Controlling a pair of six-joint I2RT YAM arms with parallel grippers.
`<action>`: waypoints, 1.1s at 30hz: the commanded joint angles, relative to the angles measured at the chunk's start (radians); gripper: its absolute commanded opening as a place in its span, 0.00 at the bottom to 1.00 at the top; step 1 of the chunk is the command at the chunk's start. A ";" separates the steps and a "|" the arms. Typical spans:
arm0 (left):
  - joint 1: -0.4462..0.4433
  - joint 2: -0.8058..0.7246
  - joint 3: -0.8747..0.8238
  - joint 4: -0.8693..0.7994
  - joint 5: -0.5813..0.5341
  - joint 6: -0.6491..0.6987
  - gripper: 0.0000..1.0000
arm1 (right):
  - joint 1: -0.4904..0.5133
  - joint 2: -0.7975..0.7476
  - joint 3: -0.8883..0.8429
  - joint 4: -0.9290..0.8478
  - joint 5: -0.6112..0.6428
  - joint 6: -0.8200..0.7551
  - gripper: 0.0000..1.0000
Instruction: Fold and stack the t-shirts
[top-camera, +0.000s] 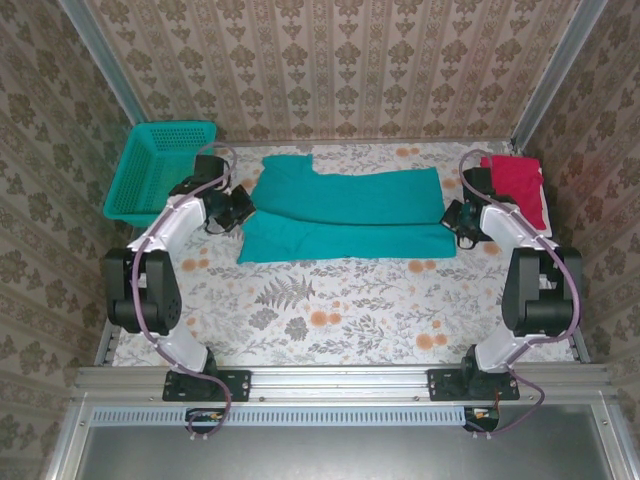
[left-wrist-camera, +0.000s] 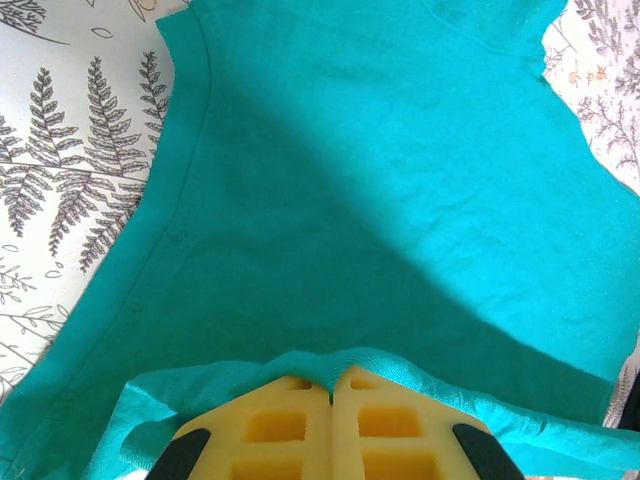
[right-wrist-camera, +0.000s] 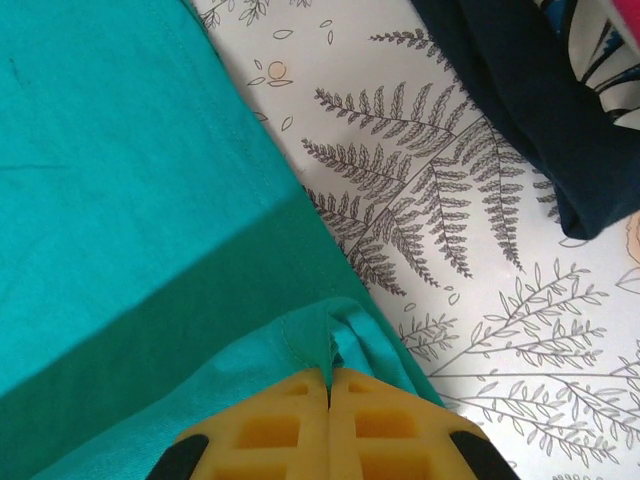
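1. Teal t-shirt (top-camera: 345, 205): soft knit, half-folded wide strip, flat on floral desk (top-camera: 330, 310).
2. Left gripper (top-camera: 243, 205) clamped tight on its left edge.
3. Right gripper (top-camera: 450, 218) clamped on its right edge.

My left arm climbs from its base toward 12 o'clock, elbow pushed out at 9 o'clock. My left gripper (top-camera: 240, 207) points toward 3 o'clock, yellow pads (left-wrist-camera: 275, 425) pressed together on an edge of the teal-green t-shirt (left-wrist-camera: 400, 200). My right arm mirrors it, elbow at 3 o'clock, right gripper (top-camera: 455, 220) aimed at 9 o'clock and pinching the same shirt's edge.
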 joint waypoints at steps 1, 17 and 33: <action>0.010 0.031 0.046 0.002 0.008 0.030 0.00 | -0.008 0.028 0.038 0.008 0.031 -0.023 0.00; 0.011 0.094 0.014 0.028 0.039 0.035 0.08 | -0.010 0.113 0.054 0.039 -0.003 -0.036 0.16; -0.105 0.045 -0.202 0.318 0.030 -0.113 0.97 | 0.220 0.011 -0.103 0.240 -0.084 -0.054 0.82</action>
